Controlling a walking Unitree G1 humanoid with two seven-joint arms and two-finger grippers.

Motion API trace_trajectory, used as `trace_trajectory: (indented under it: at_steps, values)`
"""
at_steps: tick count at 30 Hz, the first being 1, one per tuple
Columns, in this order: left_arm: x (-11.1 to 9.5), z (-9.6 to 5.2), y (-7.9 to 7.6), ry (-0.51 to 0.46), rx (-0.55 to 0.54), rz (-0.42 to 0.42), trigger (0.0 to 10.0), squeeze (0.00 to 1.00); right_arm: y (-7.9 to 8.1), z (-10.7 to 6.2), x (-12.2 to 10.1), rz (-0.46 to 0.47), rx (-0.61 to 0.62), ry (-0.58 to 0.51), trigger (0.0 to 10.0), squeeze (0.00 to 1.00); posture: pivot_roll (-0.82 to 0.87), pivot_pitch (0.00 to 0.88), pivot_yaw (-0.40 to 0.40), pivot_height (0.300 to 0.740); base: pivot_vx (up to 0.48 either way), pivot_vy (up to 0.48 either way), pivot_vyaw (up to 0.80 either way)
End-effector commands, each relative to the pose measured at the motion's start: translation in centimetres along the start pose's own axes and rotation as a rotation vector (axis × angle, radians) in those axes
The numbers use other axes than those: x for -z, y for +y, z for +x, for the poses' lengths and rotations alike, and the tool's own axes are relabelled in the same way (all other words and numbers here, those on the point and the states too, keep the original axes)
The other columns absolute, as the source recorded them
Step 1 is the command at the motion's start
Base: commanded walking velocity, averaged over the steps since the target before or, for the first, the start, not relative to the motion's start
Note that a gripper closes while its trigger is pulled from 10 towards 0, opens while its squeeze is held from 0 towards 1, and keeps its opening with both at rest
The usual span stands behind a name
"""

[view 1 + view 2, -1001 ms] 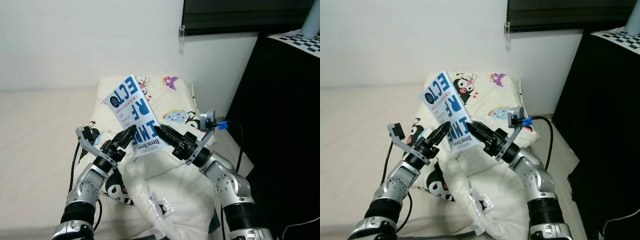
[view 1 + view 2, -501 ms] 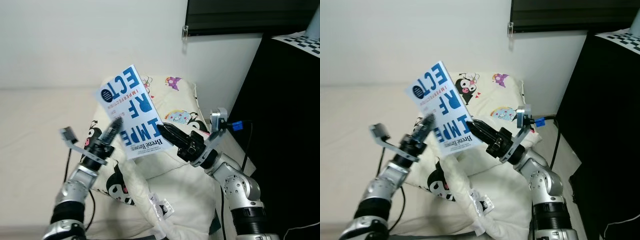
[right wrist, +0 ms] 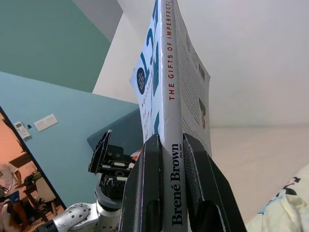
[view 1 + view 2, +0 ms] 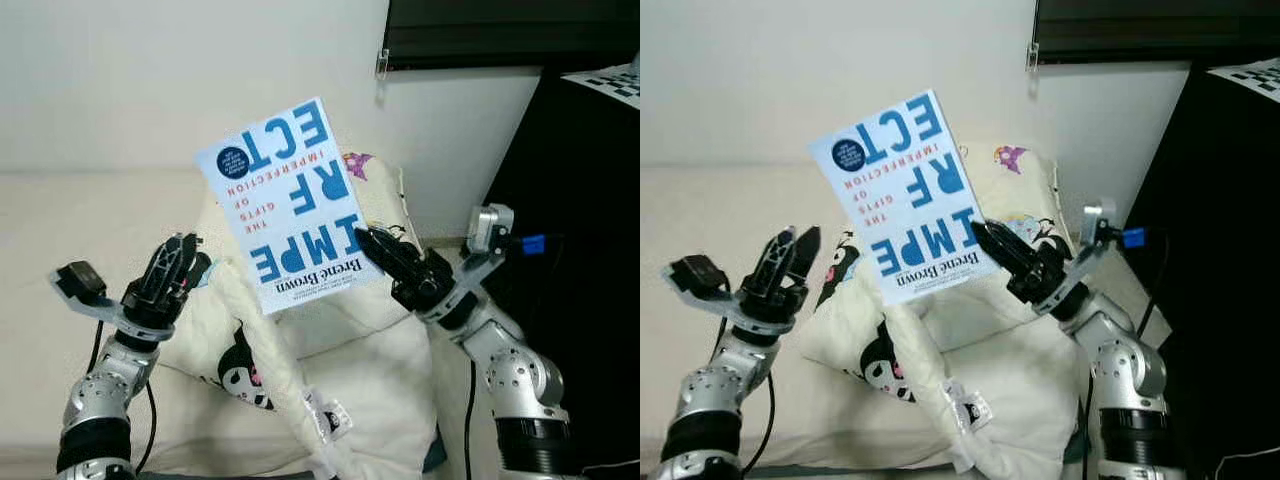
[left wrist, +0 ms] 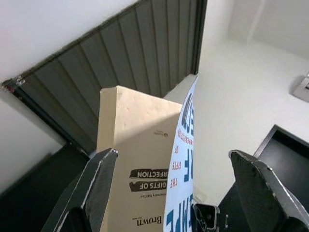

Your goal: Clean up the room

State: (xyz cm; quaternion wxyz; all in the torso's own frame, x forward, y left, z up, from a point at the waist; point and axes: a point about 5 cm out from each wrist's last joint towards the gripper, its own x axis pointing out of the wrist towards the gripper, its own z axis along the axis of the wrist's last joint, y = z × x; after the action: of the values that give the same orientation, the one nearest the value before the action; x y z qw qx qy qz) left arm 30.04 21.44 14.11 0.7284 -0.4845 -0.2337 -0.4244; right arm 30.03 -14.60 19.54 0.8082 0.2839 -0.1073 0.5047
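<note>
My right gripper [image 4: 372, 243] is clamped on the book [image 4: 291, 201] at its spine, near the bottom corner by the author's name. From those jaws the book runs up and away toward the wall, its long axis tilted, so nearly all of its weight stands beyond my fingertips. In the right wrist view the spine sits squarely between my two fingers [image 3: 145, 188], with the pages fanning slightly past them.

My left gripper [image 4: 172, 268] stands apart from the book, off to its cover side, with its fingers spread and nothing between them. In the left wrist view the book's open page edge and front cover lie ahead of those jaws, between the two fingertips but not touching either. So the right arm alone carries it; the left is the nearer free one if I need a second hold. I judge the grip is low for such a long lever, and a quick swing could twist the book loose.

The cover reads upside down to me: "THE GIFTS OF IMPERFECTION" and "Brené Brown". The spine shows the same title and name. Below my jaws lies a cartoon-print pillow [image 4: 370, 200] on a bed [image 4: 60, 220].
</note>
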Motion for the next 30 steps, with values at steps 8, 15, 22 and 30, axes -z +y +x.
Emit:
trace_trajectory:
  at_steps: [8,15,22,30]
  values:
    - [1.9,-0.3,0.1,0.065,-0.011,-0.026,10.0,0.00,2.0,1.2,-1.4,0.025,-0.142,-0.055,10.0,0.00,-0.14,0.090,-0.018,0.740,0.000,0.000,0.64]
    - [1.7,-0.3,-0.1,0.071,0.002,-0.029,10.0,0.00,3.6,1.9,-2.9,0.044,-0.246,-0.123,10.0,0.00,-0.14,0.089,-0.018,0.740,0.000,0.000,0.64]
    - [2.0,-0.3,-0.1,0.077,0.003,-0.034,10.0,0.00,4.0,2.4,-2.8,0.061,-0.267,-0.122,10.0,0.00,-0.14,0.090,-0.019,0.740,0.000,0.000,0.64]
    - [1.9,-0.3,-0.2,0.044,0.018,-0.049,10.0,0.00,3.0,2.3,-1.4,0.105,-0.178,-0.062,10.0,0.00,-0.14,0.091,-0.020,0.740,0.000,0.000,0.64]
